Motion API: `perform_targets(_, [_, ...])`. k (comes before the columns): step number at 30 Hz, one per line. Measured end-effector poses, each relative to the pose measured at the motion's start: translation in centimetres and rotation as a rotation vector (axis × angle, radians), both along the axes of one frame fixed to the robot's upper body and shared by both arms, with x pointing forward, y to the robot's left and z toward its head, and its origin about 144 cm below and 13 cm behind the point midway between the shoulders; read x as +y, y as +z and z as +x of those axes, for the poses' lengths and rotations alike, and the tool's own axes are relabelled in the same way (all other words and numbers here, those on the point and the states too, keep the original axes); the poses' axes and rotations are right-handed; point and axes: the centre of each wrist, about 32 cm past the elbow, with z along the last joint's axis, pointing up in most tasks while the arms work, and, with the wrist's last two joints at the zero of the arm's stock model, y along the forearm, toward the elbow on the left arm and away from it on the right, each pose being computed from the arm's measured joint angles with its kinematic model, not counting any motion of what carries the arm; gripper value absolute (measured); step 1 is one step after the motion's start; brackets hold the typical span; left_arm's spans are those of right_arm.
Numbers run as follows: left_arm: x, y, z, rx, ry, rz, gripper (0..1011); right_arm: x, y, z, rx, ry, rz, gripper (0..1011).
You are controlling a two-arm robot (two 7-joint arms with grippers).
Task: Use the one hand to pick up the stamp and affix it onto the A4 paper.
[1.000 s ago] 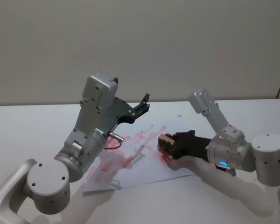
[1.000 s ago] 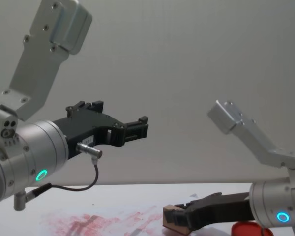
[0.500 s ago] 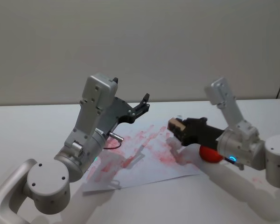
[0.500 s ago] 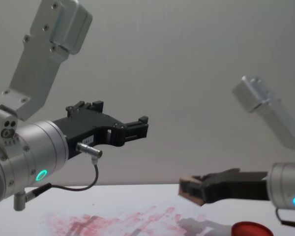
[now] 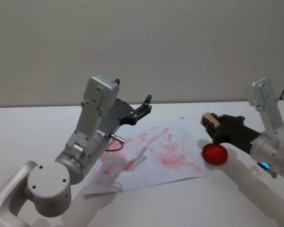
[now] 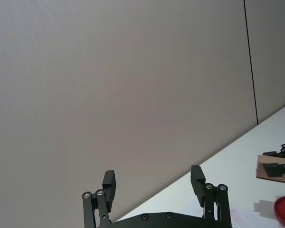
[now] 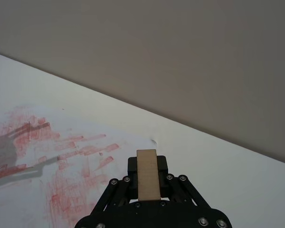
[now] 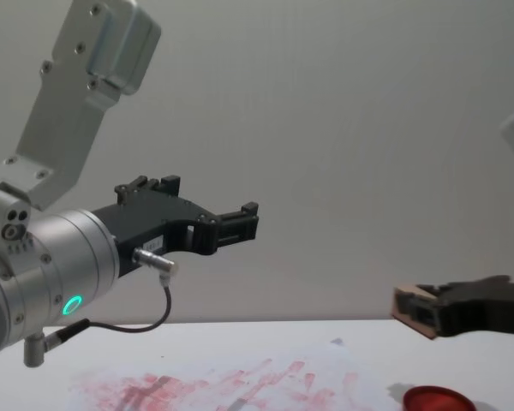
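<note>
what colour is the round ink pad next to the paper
Red; the ink pad shows best in the head view.

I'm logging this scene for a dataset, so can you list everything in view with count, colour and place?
Small rectangular light-tan wooden stamp: one, held above the table, near the ink pad.
Round red ink pad: one, on the table beside the paper's right edge.
White A4 paper sheet with red smears: one, flat at table centre.
White tabletop: one, under everything.
Right tool: black, shut on the stamp, above the ink pad.
Left tool: black, open, raised over the paper's far left.
</note>
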Motion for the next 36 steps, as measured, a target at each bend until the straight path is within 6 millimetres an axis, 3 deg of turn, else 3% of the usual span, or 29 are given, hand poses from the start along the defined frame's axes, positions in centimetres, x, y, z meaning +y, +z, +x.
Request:
perform_targets(12, [0.0, 0.0, 0.0, 0.000, 0.000, 0.000, 1001, -1.5, 0.1, -2.0, 0.052, -0.019, -0.016, 218])
perform_targets(36, [0.0, 0.0, 0.0, 0.000, 0.000, 0.000, 1001, -2.4, -1.2, -2.1, 0.159, -0.023, -0.081, 218])
